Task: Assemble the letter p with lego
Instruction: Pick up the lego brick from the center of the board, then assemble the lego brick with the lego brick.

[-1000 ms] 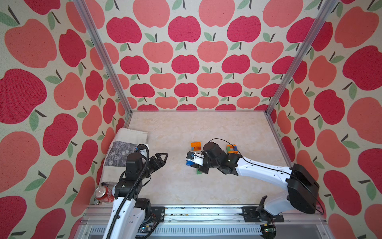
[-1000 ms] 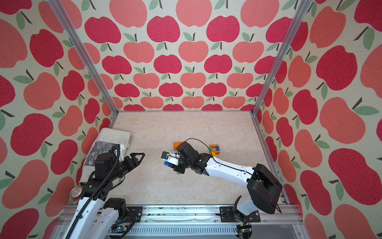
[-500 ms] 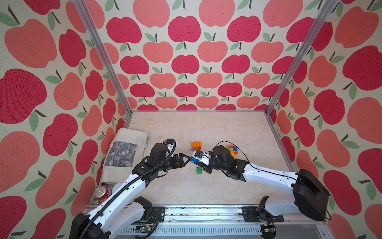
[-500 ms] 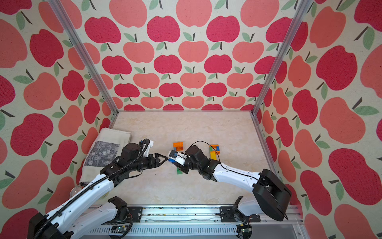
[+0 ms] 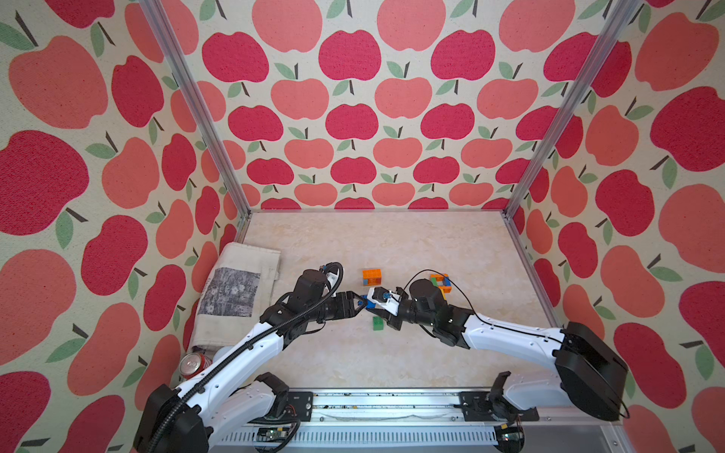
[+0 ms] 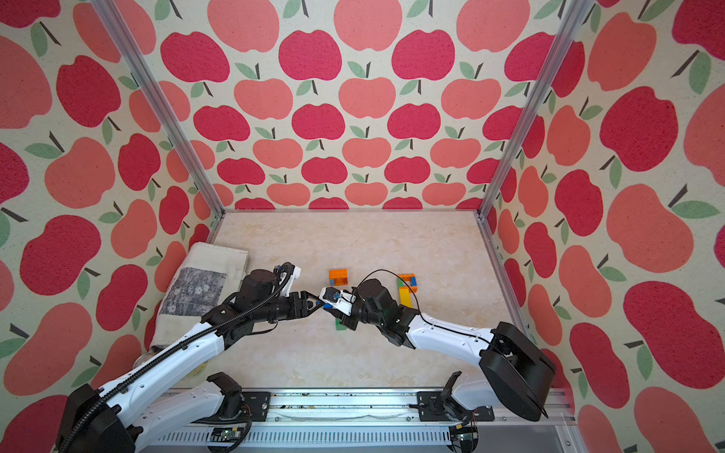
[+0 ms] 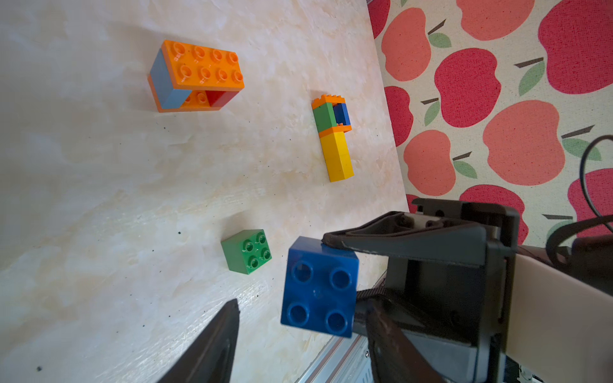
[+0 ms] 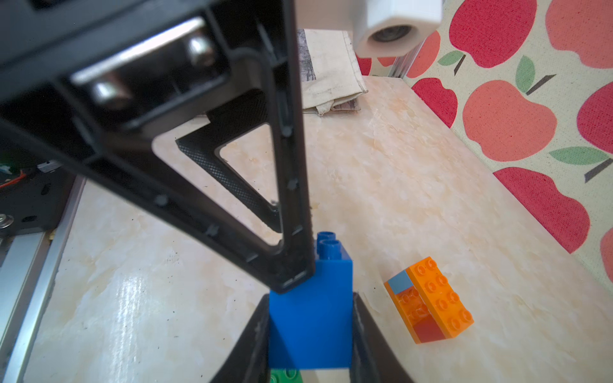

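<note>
While the right gripper point(image 8: 310, 296) grips narrow on two side faces of a blue brick point(image 7: 320, 288), that lego piece hangs clear of the table point(image 5: 392, 243), its studs pointing away from the right wrist and toward the left gripper point(image 5: 360, 304). The left jaws stand apart around the brick. One finger point(image 8: 293, 215) lies against its corner, while in the left wrist view a finger point(image 7: 215, 345) stands clear of it, with bare table showing between them. Directly beneath the meeting fingertips a loose green brick point(image 7: 247, 251) sits studs up, cut off at the frame edge in the right wrist view. Beyond the fingertips, away from both arm bases, lies an orange-topped block point(image 7: 195, 74) with light blue and red bricks under its plate. Beside the right wrist rests a flat assembly point(image 7: 333, 139) of orange, green, blue and yellow, and the right arm hides part of it in a top view. Behind the left wrist a folded printed cloth point(image 5: 239, 290) lies against the wall. A drinks can point(image 5: 192, 362) near the left arm's base is half covered by that arm. In both top views the held brick is mostly hidden by the fingers and the right wrist camera.
</note>
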You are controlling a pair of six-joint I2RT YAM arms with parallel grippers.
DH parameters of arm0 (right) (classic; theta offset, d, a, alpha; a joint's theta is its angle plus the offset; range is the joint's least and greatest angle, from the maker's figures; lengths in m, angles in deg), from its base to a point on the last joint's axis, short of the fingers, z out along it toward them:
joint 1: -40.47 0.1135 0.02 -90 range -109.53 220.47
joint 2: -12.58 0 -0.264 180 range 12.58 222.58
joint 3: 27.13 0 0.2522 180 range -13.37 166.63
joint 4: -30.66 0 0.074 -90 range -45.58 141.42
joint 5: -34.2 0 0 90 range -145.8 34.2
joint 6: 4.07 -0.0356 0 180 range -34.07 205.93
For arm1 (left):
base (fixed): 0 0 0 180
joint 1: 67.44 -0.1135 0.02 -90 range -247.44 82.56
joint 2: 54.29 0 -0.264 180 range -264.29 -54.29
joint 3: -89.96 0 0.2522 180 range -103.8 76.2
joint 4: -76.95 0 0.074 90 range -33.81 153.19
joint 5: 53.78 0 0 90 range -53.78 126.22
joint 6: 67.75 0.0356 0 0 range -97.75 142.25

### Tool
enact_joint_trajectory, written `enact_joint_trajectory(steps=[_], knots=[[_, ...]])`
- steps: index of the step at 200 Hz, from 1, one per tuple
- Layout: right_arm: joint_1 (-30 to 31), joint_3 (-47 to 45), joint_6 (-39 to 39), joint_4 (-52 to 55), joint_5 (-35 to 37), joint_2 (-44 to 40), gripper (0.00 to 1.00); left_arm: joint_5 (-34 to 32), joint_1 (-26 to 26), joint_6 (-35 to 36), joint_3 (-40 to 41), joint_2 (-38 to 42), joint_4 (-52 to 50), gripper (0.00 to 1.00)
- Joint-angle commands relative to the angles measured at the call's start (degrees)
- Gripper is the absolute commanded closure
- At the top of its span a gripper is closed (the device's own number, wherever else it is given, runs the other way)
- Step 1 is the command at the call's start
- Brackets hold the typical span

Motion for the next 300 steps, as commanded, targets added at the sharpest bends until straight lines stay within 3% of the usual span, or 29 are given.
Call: enact_joint_trajectory(steps=[1, 29, 69, 116, 138, 180, 197, 227, 300], knots=[[0.32, 0.05, -0.68, -1.33, -2.15, -0.55, 0.74, 1.57, 0.42, 1.25, -2.27, -1.05, 1.2, 0.42], [0.67, -0.05, -0.45, -1.91, -1.89, -0.35, 0.73, 2.44, 0.76, 1.39, -3.02, -2.55, 1.2, 0.48], [0.69, -0.05, -0.49, -2.2, -1.52, 0.18, 0.7, 2.74, 1.2, 1.58, -4.98, -4.14, -0.17, 0.66], [0.6, -2.86, -0.8, -1.8, 3.93, -3.6, 0.47, -5.7, 4.01, 1.51, -8.67, -7.11, -6.06, 0.75], [0.25, -5.1, -1.86, 0.32, 7.59, -8.08, 0.35, -16.59, 6.34, -3.46, -10.4, -8.04, -10.23, 0.75], [-2.99, -8.22, -6.1, 11.03, 18.49, -21.72, 0.23, -33.15, 14.58, -12.21, -15.19, -13.2, -17.45, 0.76], [-4.89, -9.74, -8.73, 14.08, 23.69, -26.24, 0.2, -35.49, 16.41, -13.29, -17.9, -16.81, -19.96, 0.76], [-8.27, -12.31, -12.97, 17.96, 26.45, -31.81, 0.17, -37.12, 18.72, -15.25, -24.63, -24.5, -27.41, 0.75], [-10.45, -15.35, -16.88, 16.31, 24.32, -34.65, 0.17, -38.44, 24.04, -19.02, -33.37, -36.54, -32.71, 0.74]])
